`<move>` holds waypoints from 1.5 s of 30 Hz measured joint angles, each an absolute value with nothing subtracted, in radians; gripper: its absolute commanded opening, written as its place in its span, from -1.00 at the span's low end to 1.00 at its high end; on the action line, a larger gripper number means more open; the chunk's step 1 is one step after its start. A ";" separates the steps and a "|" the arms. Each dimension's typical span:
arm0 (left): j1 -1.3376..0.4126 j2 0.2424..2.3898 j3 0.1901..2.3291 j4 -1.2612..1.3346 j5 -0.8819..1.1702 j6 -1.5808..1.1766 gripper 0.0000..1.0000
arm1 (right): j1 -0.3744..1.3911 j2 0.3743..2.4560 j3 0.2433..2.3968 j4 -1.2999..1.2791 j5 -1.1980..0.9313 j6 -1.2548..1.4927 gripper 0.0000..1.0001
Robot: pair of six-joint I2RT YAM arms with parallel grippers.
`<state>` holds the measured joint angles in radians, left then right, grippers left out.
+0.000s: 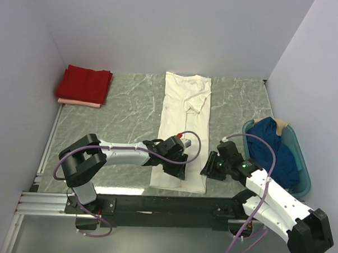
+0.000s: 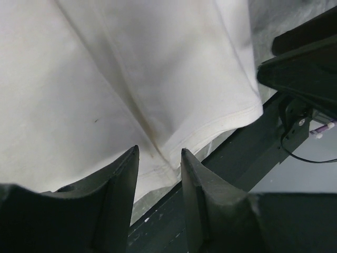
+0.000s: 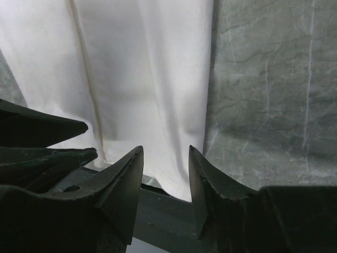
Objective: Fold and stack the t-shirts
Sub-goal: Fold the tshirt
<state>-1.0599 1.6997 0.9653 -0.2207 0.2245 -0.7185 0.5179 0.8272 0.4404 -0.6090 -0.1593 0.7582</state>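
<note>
Operator: Gripper status?
Technician: Left gripper [image 2: 158,153] and right gripper [image 3: 166,150] have jaws partly open, holding nothing, at the near hem of the cream-white t-shirt [image 1: 183,121], which lies flat on the table [image 1: 130,111], centre.

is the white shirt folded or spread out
Partly folded: the cream-white t-shirt lies as a long narrow strip, sleeves folded inward.

top: overhead, whole table [image 1: 130,108] | wrists: close, downward, sharing cream-white shirt [image 2: 158,63] hem

Both arms are bent inward toward each other. Left gripper [image 2: 159,154] and right gripper [image 3: 166,153] are held low, near each other, jaws parted, nothing clamped.
</note>
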 measured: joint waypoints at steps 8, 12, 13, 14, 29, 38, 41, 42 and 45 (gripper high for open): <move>-1.065 1.709 0.965 -0.155 0.239 -0.719 -0.15 | 0.518 0.854 0.409 -0.587 -0.163 0.759 -0.07; -1.066 1.729 0.965 -0.133 0.241 -0.720 -0.17 | 0.519 0.864 0.406 -0.578 -0.167 0.759 -0.07; -1.067 1.735 0.965 -0.131 0.242 -0.722 -0.17 | 0.519 0.866 0.406 -0.576 -0.167 0.759 -0.07; -1.068 1.742 0.965 -0.131 0.241 -0.723 -0.17 | 0.519 0.868 0.406 -0.574 -0.167 0.759 -0.07; -1.090 1.754 0.959 -0.145 0.213 -0.728 -0.59 | 0.519 0.861 0.405 -0.569 -0.167 0.759 -0.06; -1.097 1.736 0.959 -0.176 0.212 -0.731 -0.99 | 0.519 0.844 0.405 -0.582 -0.166 0.759 -0.05; -1.097 1.708 0.958 -0.185 0.213 -0.746 -0.99 | 0.519 0.844 0.405 -0.587 -0.162 0.763 -0.05; -1.097 1.699 0.955 -0.185 0.213 -0.750 -0.99 | 0.519 0.845 0.404 -0.586 -0.162 0.765 -0.05; -1.097 1.679 0.946 -0.184 0.216 -0.759 -0.99 | 0.519 0.849 0.401 -0.584 -0.162 0.769 -0.06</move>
